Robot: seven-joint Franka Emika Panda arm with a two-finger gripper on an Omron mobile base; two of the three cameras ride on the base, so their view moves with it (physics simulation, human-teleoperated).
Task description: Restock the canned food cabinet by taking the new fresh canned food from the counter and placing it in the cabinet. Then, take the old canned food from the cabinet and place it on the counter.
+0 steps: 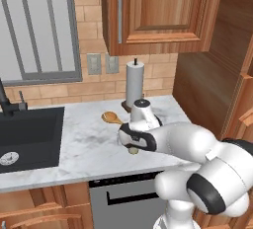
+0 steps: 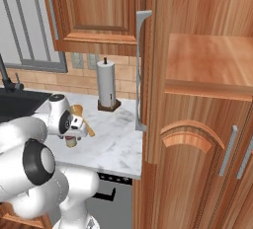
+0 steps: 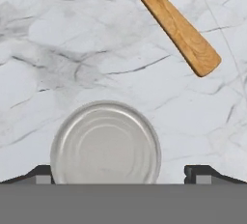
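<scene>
Inspector: Standing upright on the bench (image 3: 58, 49), the can (image 3: 105, 143) shows its silvery lid from above; its side colours cannot be told from here.

Clerk: And the claw (image 3: 118, 174)?

Inspector: Spread fully wide, directly over the can, one tip at each side of the lid, gripping nothing. Whether the tips touch it cannot be told.

Clerk: Surroundings?

Inspector: A wooden spoon (image 3: 173, 25) lies on the marble just beyond the can, apart from it. Further back a paper towel roll (image 1: 134, 83) stands upright against the brick wall (image 1: 94, 82). A dark sink (image 1: 27, 136) sits at the left, the tall cabinet (image 2: 197, 124) at the right.
</scene>
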